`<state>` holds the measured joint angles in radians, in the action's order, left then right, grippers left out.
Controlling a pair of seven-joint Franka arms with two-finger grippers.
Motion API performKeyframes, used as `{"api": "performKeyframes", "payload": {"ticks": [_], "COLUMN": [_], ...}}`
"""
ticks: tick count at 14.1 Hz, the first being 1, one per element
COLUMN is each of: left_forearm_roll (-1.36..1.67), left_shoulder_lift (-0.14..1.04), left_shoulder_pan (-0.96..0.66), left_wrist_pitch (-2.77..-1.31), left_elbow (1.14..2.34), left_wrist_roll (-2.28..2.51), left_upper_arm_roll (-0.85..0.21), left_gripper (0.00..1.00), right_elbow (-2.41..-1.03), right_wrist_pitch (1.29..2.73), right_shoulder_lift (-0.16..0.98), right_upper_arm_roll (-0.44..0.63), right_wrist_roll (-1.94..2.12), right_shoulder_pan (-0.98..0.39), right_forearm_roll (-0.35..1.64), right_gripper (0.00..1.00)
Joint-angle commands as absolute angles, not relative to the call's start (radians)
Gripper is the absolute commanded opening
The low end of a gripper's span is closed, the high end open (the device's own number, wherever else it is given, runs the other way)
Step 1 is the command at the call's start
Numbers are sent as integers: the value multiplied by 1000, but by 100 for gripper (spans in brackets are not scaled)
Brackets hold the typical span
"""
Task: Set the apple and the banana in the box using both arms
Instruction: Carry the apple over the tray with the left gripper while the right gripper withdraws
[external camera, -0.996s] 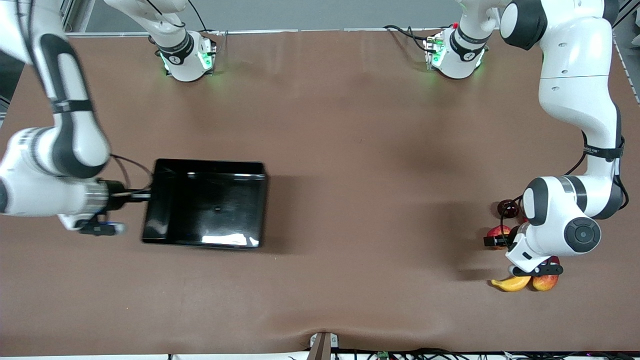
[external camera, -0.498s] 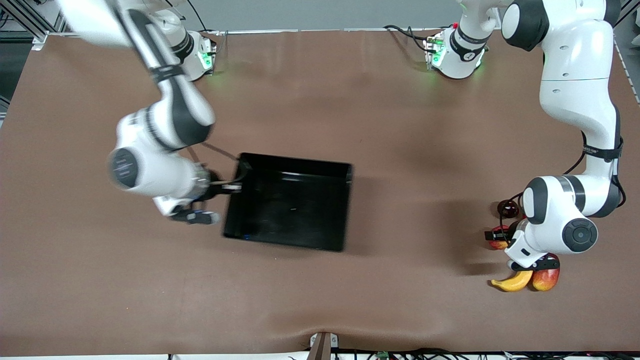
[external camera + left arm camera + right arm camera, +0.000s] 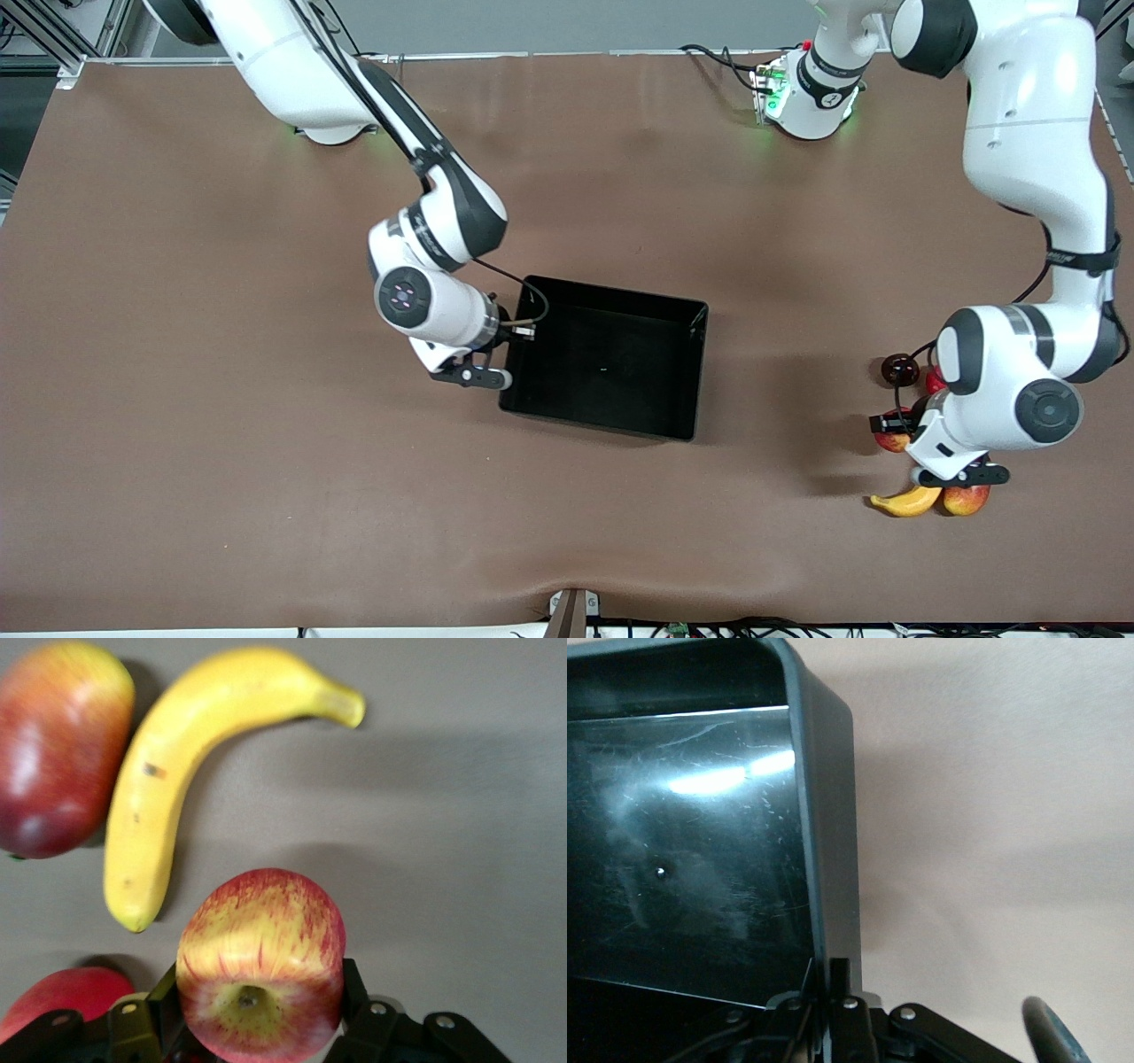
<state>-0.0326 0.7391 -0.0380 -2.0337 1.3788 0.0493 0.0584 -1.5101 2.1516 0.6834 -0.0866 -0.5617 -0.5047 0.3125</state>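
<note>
Nearest the front camera, at the left arm's end of the tabletop (image 3: 567, 496), the banana (image 3: 177, 771) lies beside an oblong red-yellow mango-like fruit (image 3: 58, 744). Above them the left gripper (image 3: 257, 1028) has its jaws clenched on the apple (image 3: 261, 979), one finger on each flank, stem dimple facing the wrist camera; a pinkish-red fruit (image 3: 49, 1005) shows just beside the gripper. Farther from the camera and toward the middle of the tabletop, the right gripper (image 3: 833, 997) pinches the wall of the black box (image 3: 607, 368), jaws shut on its rim at the right arm's end, the box empty. To do this step well, the left arm should probably lift the apple straight up clear of the banana before travelling, while the right arm holds the box level and steady under the drop.
</note>
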Motion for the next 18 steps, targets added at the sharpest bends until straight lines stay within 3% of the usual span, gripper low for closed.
{"api": "performKeyframes", "payload": {"ticks": [1,3,4,5,6,8,11,14,18], "left_forearm_roll": [-64,-63,-63,-58,-55,-60,-63,-67,-124], "left_shoulder_lift": [619,556,531,517,509,503,512,549,642], "left_shoulder_pan": [-90,-127,-144,-150,-153,-161,-222,-349,-445], "left_wrist_pitch": [-1962,-1928,-1916,-1914,-1914,-1914,-1916,-1948,-2023], "left_elbow": [1404,1405,1410,1413,1414,1428,1431,1430,1427], "left_wrist_roll": [52,70,81,83,97,217,411,504,586], "left_upper_arm_roll": [58,55,48,28,-4,-66,-147,-146,-149], "left_gripper": [0,0,0,0,0,0,0,0,0], "right_elbow": [-1454,-1450,-1448,-1448,-1440,-1379,-1286,-1216,-1230], "right_wrist_pitch": [2148,2166,2166,2166,2166,2122,1886,1688,1590], "right_shoulder_lift": [712,721,722,721,715,697,635,577,418], "right_upper_arm_roll": [-77,-77,-77,-75,-69,-66,-66,-66,-66], "right_wrist_roll": [-561,-563,-564,-555,-539,-493,-492,-491,-489], "right_shoulder_pan": [-512,-506,-508,-505,-512,-483,-395,-293,-212], "right_forearm_roll": [333,336,336,330,318,229,207,209,128], "right_gripper": [0,0,12,84,100,100,100,100,100]}}
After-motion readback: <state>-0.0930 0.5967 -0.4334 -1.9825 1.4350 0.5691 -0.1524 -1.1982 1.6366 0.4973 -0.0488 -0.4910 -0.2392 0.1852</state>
